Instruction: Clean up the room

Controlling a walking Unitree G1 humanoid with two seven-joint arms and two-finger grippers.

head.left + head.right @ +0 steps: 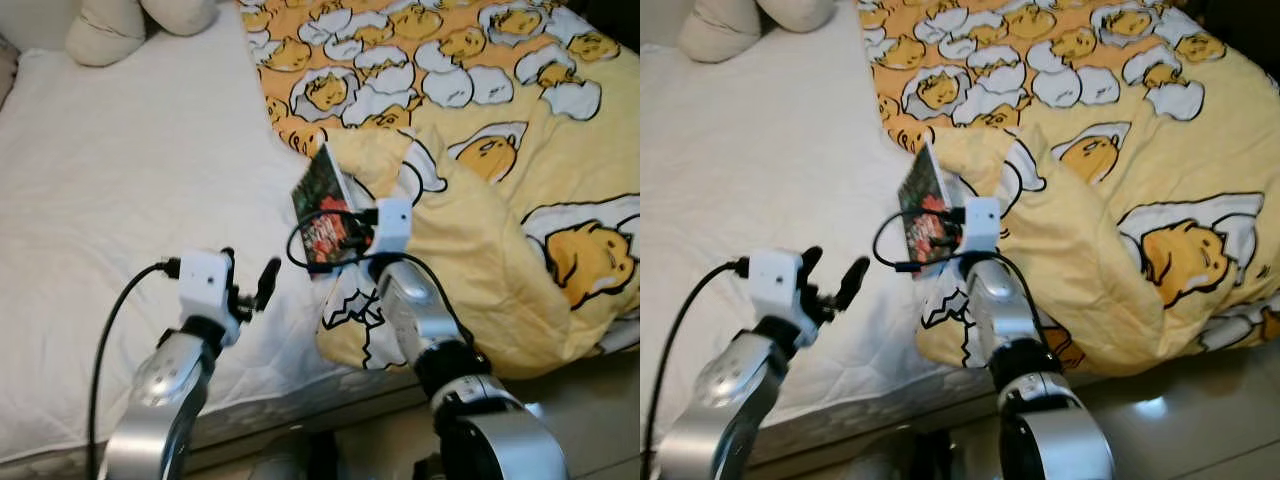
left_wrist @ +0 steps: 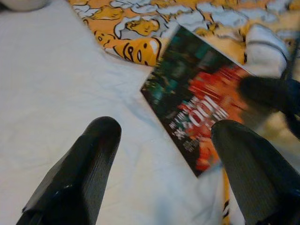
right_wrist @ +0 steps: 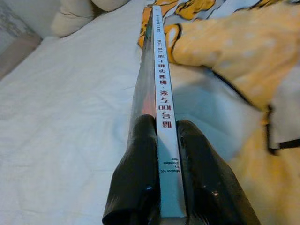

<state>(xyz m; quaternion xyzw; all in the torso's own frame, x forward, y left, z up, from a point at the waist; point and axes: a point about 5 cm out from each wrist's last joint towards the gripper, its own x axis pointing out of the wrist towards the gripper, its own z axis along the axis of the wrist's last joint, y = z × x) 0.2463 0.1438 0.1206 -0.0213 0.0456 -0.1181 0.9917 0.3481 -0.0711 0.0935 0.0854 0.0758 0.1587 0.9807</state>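
My right gripper (image 3: 161, 154) is clamped on a thin book (image 1: 322, 205), one finger on each cover, spine facing the wrist camera. Book held on edge, tilted, over the bed's white sheet (image 1: 120, 190), at the border of the yellow egg-print duvet (image 1: 500, 200), which lies at 3 o'clock of it. My left gripper (image 1: 250, 285) sits at 8 o'clock of the book, fingers spread wide, holding nothing, above the sheet. Cream pillows (image 1: 130, 25) at 11 o'clock.
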